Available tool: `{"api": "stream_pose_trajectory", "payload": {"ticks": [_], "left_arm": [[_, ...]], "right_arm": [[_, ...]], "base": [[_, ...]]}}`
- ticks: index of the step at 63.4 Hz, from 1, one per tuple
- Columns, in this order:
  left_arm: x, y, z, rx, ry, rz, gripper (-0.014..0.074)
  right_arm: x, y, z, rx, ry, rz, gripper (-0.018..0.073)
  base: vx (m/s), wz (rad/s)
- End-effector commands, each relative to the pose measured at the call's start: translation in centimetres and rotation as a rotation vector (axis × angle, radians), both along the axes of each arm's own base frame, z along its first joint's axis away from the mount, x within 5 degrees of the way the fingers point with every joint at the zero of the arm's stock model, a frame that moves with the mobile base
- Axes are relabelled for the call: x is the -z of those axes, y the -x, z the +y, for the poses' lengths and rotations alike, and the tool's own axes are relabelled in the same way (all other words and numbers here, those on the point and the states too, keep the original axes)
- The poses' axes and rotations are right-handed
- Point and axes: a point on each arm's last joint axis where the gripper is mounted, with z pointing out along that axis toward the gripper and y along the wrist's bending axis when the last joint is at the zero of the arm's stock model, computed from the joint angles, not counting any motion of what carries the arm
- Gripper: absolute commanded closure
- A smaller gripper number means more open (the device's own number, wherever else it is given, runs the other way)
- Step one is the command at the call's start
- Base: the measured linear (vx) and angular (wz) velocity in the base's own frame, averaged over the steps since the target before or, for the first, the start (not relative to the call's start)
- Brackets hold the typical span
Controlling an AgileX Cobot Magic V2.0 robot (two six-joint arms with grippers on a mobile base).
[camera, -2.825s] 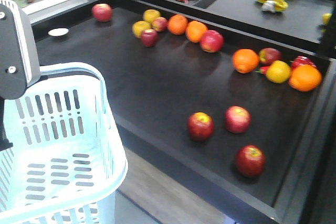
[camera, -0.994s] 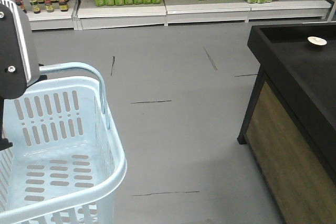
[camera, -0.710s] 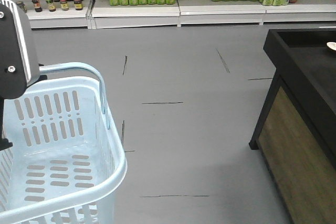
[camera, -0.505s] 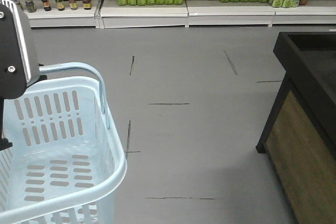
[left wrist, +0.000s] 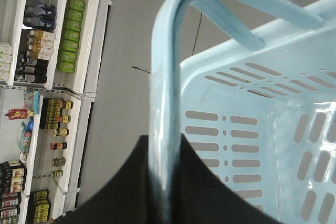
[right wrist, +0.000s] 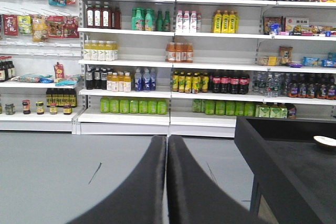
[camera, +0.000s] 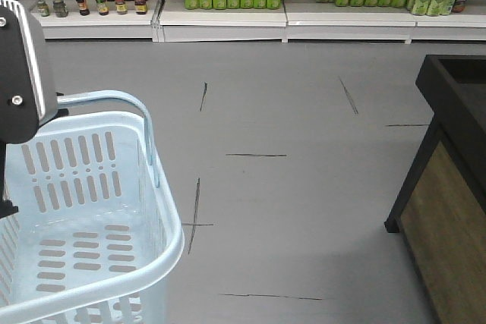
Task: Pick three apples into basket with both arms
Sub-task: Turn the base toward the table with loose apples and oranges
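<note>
Our left pincer (left wrist: 160, 182) is clamped on the hoop handle of the basket (camera: 171, 252), carrying it empty for loading, our right pincer (right wrist: 166, 182) is closed on nothing, and no apples show beyond the desk (camera: 459, 111).
</note>
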Motion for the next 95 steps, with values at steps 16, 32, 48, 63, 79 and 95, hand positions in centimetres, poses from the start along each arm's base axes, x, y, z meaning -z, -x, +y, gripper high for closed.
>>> {"api": "stream_pose_trajectory", "payload": {"ticks": [16, 32, 48, 63, 79, 95], "left_arm": [[-1.87, 0.19, 0.02, 0.007, 0.064, -0.102, 0.0603], [-1.87, 0.19, 0.02, 0.007, 0.064, -0.102, 0.0603], [-1.87, 0.19, 0.02, 0.007, 0.064, -0.102, 0.0603], [-1.87, 0.19, 0.02, 0.007, 0.064, -0.102, 0.0603], [-1.87, 0.19, 0.02, 0.007, 0.064, -0.102, 0.0603], [-1.87, 0.19, 0.02, 0.007, 0.064, -0.102, 0.0603]], "right_arm": [[-0.17, 0.10, -0.03, 0.006, 0.008, -0.063, 0.0566], [-0.17, 0.10, -0.03, 0.006, 0.008, -0.063, 0.0566], [-0.17, 0.10, -0.03, 0.006, 0.008, -0.063, 0.0566], [-0.17, 0.10, -0.03, 0.006, 0.008, -0.063, 0.0566], [-0.17, 0.10, -0.03, 0.006, 0.008, -0.063, 0.0566], [-0.17, 0.10, -0.03, 0.006, 0.008, -0.063, 0.0566]], "base": [[0.10, 0.07], [0.13, 0.01], [0.15, -0.01], [0.16, -0.02], [0.17, -0.03], [0.16, -0.06]]}}
